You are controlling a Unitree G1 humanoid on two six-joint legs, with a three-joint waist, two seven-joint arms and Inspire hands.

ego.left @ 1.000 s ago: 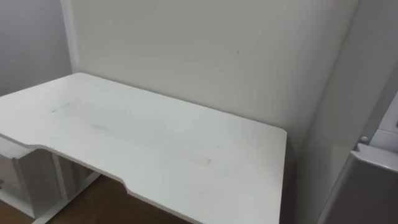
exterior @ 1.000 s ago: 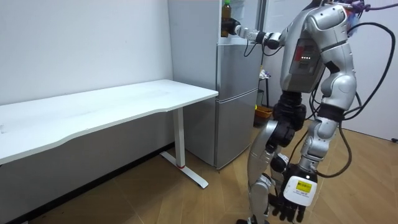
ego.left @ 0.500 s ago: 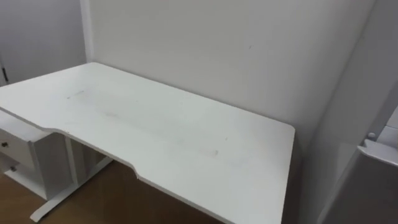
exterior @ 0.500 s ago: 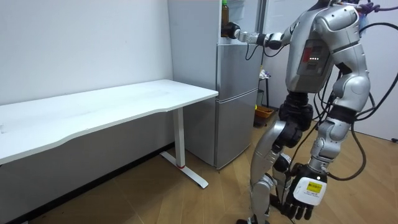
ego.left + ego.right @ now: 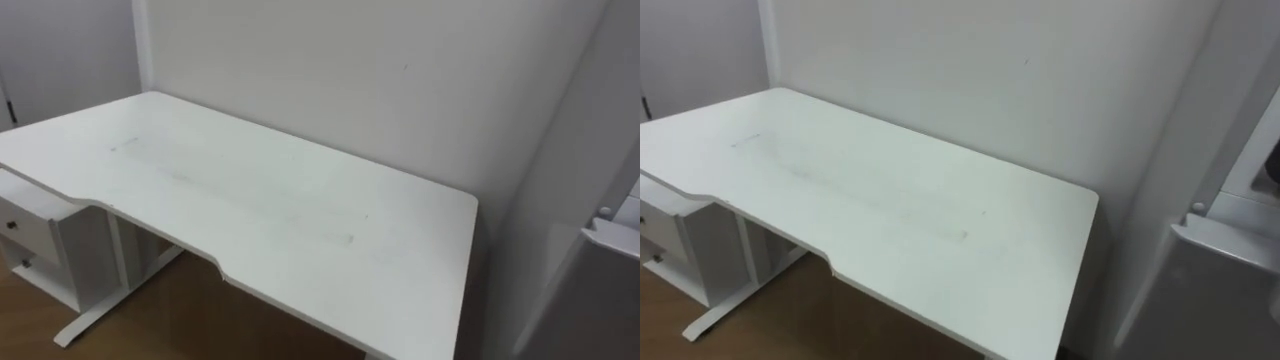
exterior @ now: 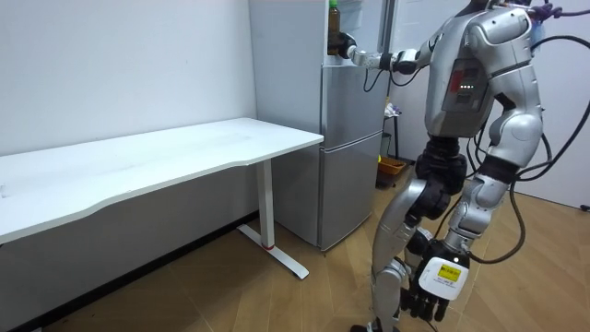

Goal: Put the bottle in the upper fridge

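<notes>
White table takes up most of what your head camera sees, with nothing on it, so steer this step by the room view. There your right hand is stretched out at shoulder height, its fingers wrapped round the lower part of the bottle. The bottle is upright at the level of the upper compartment of the fridge, above the top edge of the lower door. Gripping it low and vertical makes sense: the base can meet a shelf first, and the cap stays away from whatever is overhead. At this distance I can't tell whether the bottle is already inside or just at the opening, or whether its base rests on anything.

Your left hand hangs loose by your knee with relaxed fingers, holding nothing. That keeps it clear of the fridge front.

You're standing beside the fridge, with it on your right and the table ahead of you. My judgement is that you're in the placing step. Turn your head towards the fridge before you let go, because you can't currently see the shelf and a blind release could tip the bottle.
</notes>
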